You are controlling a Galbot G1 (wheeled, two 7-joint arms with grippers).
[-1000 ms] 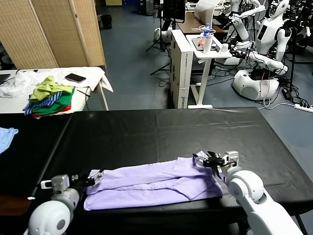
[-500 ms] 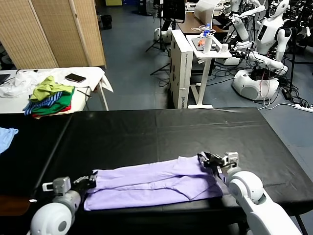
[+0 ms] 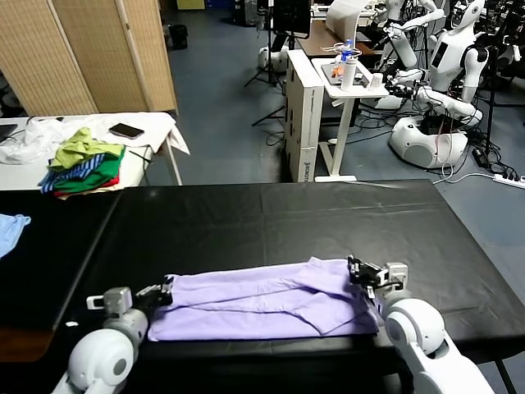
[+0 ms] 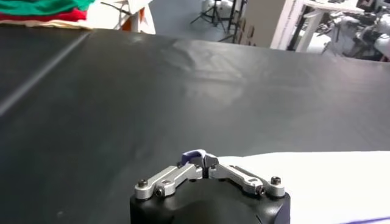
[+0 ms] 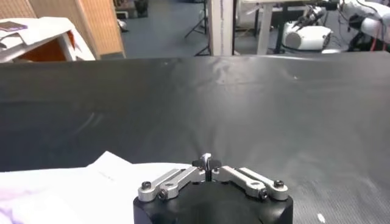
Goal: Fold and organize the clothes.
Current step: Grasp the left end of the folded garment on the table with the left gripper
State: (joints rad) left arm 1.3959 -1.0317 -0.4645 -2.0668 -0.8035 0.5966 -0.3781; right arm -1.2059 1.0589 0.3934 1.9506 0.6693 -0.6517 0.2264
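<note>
On my far left I can see a light blue cloth [image 3: 11,228] lying at the counter's edge, and behind it a white side table [image 3: 156,125] carrying a green, yellow and striped garment pile [image 3: 84,161] and a phone [image 3: 126,130].

Coming in along the near edge of the black counter [image 3: 271,222], my left hand [image 3: 162,289] is pressed together and pinching the left end of the lavender T-shirt [image 3: 262,300]; in the left wrist view I've got a little fold of cloth right between the fingertips [image 4: 198,157].

The T-shirt lies in a long folded band across the near part of the counter, running between my two hands, with creases along its length.

Over on the right, my right hand [image 3: 365,273] sits at the shirt's right end, fingers drawn together on the cloth's edge; the right wrist view shows the tips [image 5: 207,159] meeting, with pale fabric beneath them.
</note>
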